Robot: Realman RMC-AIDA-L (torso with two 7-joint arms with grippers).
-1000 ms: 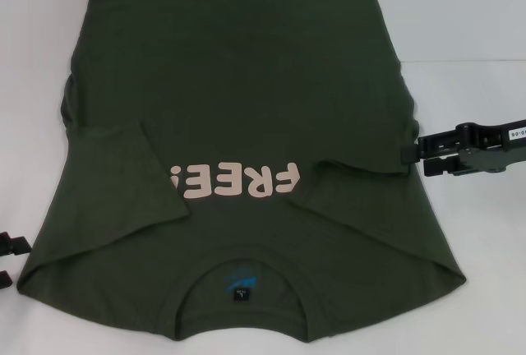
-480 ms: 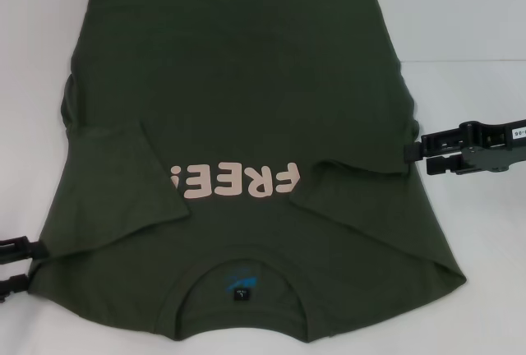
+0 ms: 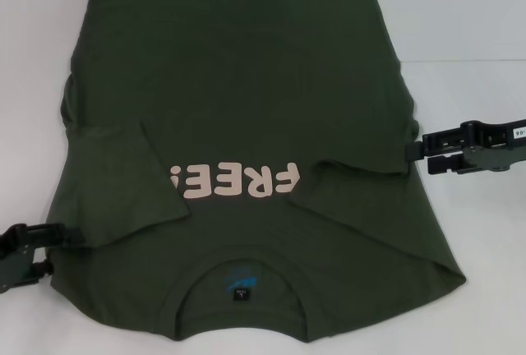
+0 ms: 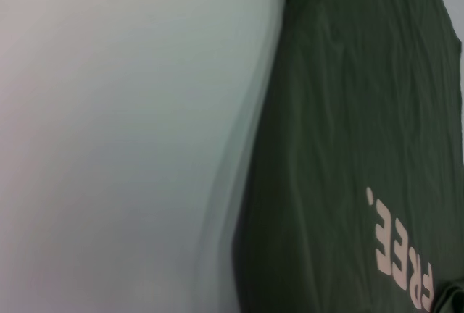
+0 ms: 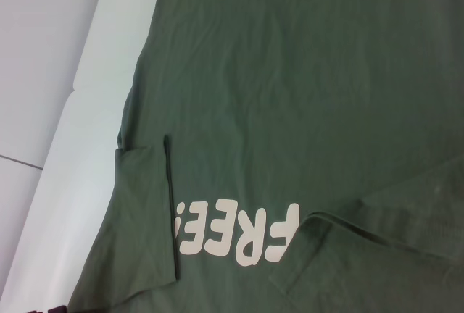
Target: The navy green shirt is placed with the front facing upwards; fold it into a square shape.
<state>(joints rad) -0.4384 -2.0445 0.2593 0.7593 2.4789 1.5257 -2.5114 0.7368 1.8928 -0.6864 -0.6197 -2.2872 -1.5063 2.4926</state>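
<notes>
- The left claw is seen low at the left edge of the head view, its dark tips reaching the shirt's left border just below the folded-in sleeve; its fingers are apart.
- The navy green shirt is spread front-up across the white surface, collar toward the robot, hem at the far side, and the pale pink "FREE!" print is read upside down.
- Both short sleeves are already turned in over the chest, the left one covering the print's end and the right one lying beside it.
- The right claw is held at the shirt's right edge level with the print, two dark fingers shown one above the other with a slim gap between them, apparently parted at the cloth and not clearly clamped on it.
- The step in hand is judged to be the gripping of both side edges for the next fold.
- It is best done with both layers of cloth taken at matching heights, so that the fold line is kept straight.
- A grip caught on the sleeve flap alone is likely to undo the tuck.
</notes>
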